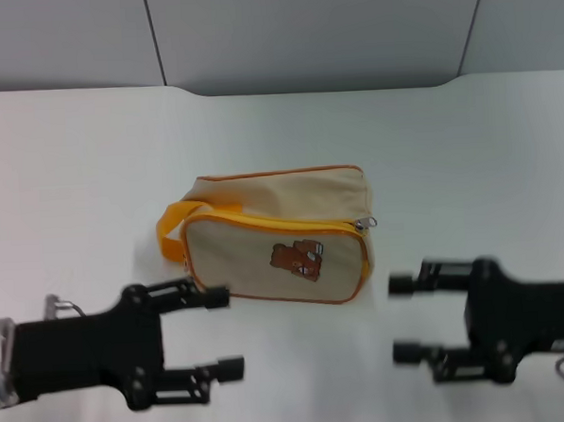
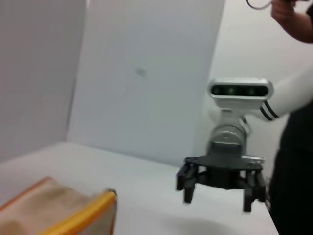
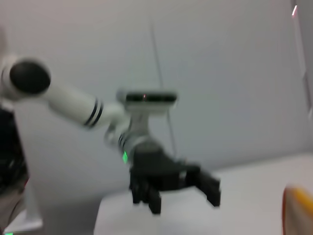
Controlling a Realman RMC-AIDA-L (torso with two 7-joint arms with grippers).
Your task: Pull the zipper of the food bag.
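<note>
The head view looks forward and down from above the near edge of the white table point(image 1: 90, 155), taking in its width up to the far edge and the grey wall behind. The left wrist view sits low near the table's left side, facing across to the right gripper point(image 2: 220, 188) with a corner of the food bag point(image 2: 58, 210) close by. The right wrist view sits low on the right side, facing across to the left gripper point(image 3: 176, 188). Both wrist views share the tabletop between the arms.

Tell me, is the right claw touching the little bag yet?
Apart. The head view shows bare table between the right gripper and the food bag; its fingers are open.
</note>
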